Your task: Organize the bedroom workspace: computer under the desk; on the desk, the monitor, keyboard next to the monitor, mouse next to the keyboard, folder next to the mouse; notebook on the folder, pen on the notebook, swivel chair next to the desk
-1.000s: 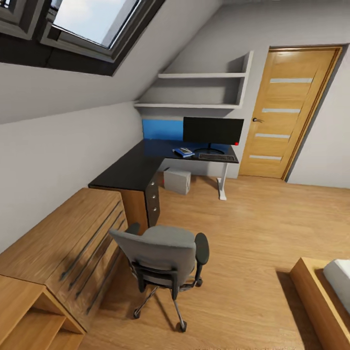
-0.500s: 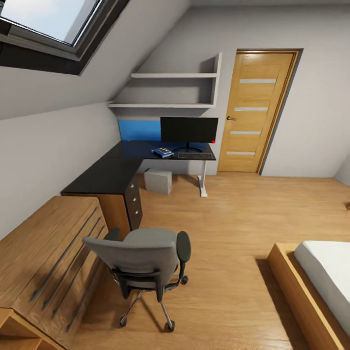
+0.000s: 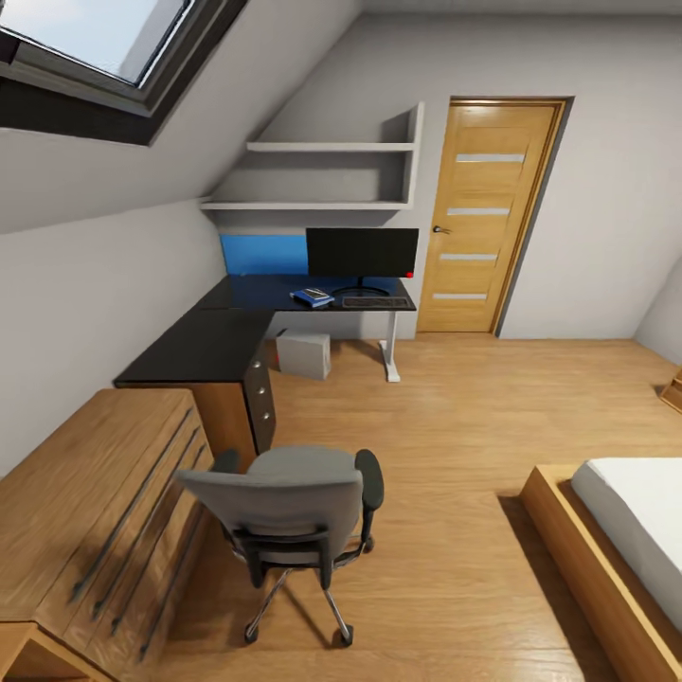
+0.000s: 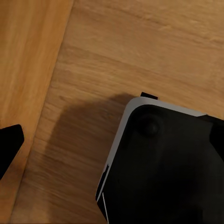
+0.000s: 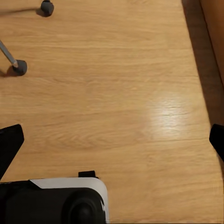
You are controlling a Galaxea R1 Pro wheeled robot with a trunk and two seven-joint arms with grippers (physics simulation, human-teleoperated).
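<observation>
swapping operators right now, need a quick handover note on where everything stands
End effectors: left end effector and right end effector hang over bare wood floor, nothing between the fingers. Right looks open; left cannot be judged.
Things: monitor, keyboard and blue folder with something dark on it sit on the desk. Computer is on the floor under the desk. Mouse and pen too small to make out.
Done: folder off the chair, computer and monitor placed.
Left: swivel chair stands out in the room; bring it to the desk and check the stack.
</observation>
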